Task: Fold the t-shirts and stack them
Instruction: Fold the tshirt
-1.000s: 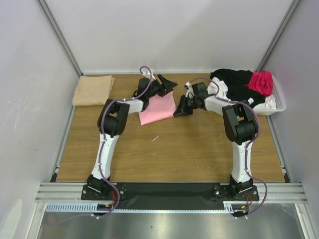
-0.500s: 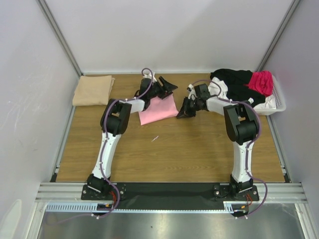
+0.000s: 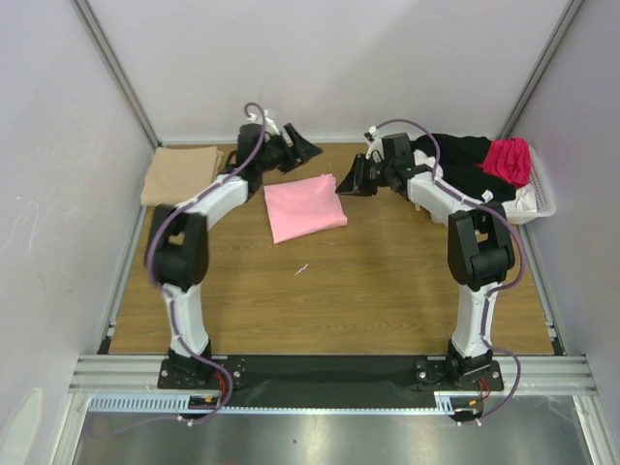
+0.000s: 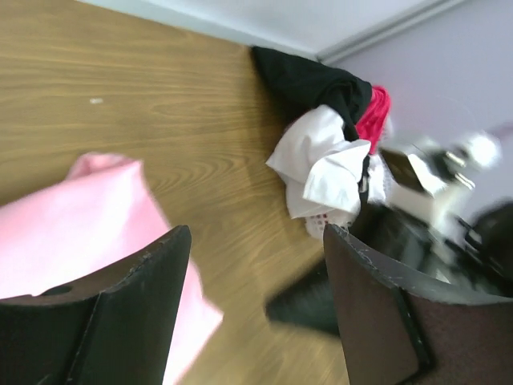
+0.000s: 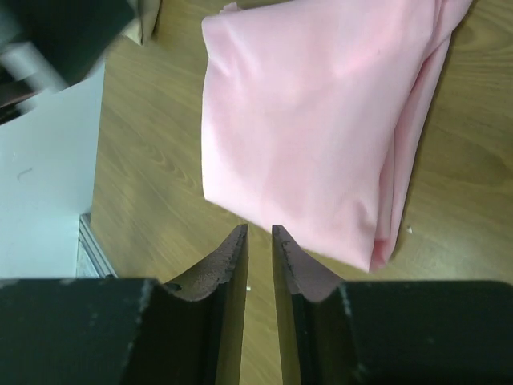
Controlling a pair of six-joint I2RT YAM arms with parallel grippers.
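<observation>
Both arms have swung back twd the far edge of the worktop [image 3: 387,291], and they're off the cloth now. The basket [image 3: 542,205] sits at the far-right corner w/ the black t-shirt [image 3: 455,155] and magenta t-shirt [image 3: 506,158] heaped in it. The tan t-shirt [image 3: 180,174] lies folded at the far-left corner. The pink t-shirt [image 3: 304,206] lies folded and uncovered near the middle of the far edge. That fold looks done, so stacking is prob next. Left gripper [image 3: 295,150] is spread wide and empty, just beyond pink's far edge. Right gripper [image 3: 351,182] has its fingers nearly pressed together w/ nothing betw them, just off pink's far-right corner.
</observation>
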